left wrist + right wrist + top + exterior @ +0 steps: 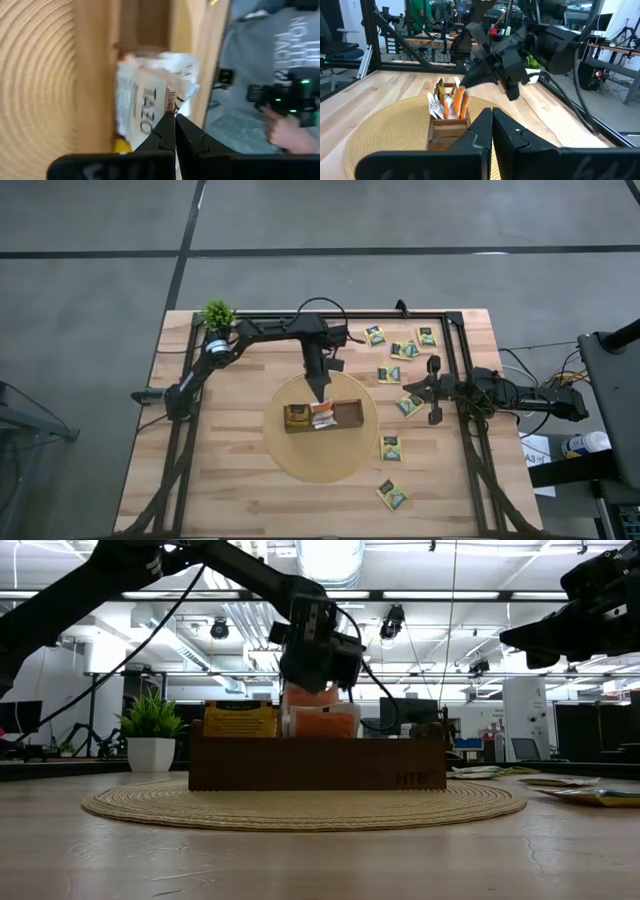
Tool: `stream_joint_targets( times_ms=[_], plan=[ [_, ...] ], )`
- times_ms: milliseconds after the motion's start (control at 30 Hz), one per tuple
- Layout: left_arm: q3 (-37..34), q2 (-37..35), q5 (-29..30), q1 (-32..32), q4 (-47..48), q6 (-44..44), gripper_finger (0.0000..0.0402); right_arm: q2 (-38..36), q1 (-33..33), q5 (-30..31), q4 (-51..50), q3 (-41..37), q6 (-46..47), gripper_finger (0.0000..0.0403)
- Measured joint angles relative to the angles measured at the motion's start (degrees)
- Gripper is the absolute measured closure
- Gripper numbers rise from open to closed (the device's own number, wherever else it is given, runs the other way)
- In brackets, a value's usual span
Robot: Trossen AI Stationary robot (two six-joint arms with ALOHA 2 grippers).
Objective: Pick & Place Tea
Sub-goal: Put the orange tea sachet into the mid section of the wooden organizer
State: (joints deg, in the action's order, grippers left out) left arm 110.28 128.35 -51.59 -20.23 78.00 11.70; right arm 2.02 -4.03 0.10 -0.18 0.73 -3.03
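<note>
- High view: my left gripper (320, 394) hangs at frame centre over the wooden tray (349, 415), fingers together, tip just above the white-and-orange sachets (322, 416) in the tray's middle. A yellow sachet (296, 417) stands at the tray's left end. The tray sits on a round woven mat (290, 455). My right gripper (408, 389) rests at centre right, fingers together and holding nothing, beside a loose sachet (409, 406); more sachets (403, 349) lie scattered to the upper right and two (391, 447) to the lower right. A potted plant (217, 315) stands upper left.
- Low view: the left gripper (318, 668) sits just above the orange sachets (322, 720) poking out of the tray (318, 764).
- Left wrist view: my fingers (165, 131) meet at a white sachet (150, 97).
- Right wrist view: my closed fingers (490, 127) point at the tray (447, 131).
</note>
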Motion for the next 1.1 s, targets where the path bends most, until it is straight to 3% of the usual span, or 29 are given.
stream_joint_targets(
  times_ms=[167,367,833,1100],
  plan=[
    [-0.8,0.0,6.2,0.0,-0.6,0.0,0.0401,0.0,0.0,0.0,0.0,0.0,0.0,0.0394],
    [-0.6,0.0,6.7,0.1,-1.3,-0.1,0.0390,0.0,0.0,0.0,0.0,0.0,0.0,0.0394],
    [1.4,0.0,6.4,0.3,-2.1,-4.0,0.0235,0.0,0.0,0.0,0.0,0.0,0.0,0.0394],
    [4.2,0.0,-4.5,1.7,-2.6,-7.7,0.0218,0.0,0.0,0.0,0.0,0.0,0.0,0.0394]
  ],
)
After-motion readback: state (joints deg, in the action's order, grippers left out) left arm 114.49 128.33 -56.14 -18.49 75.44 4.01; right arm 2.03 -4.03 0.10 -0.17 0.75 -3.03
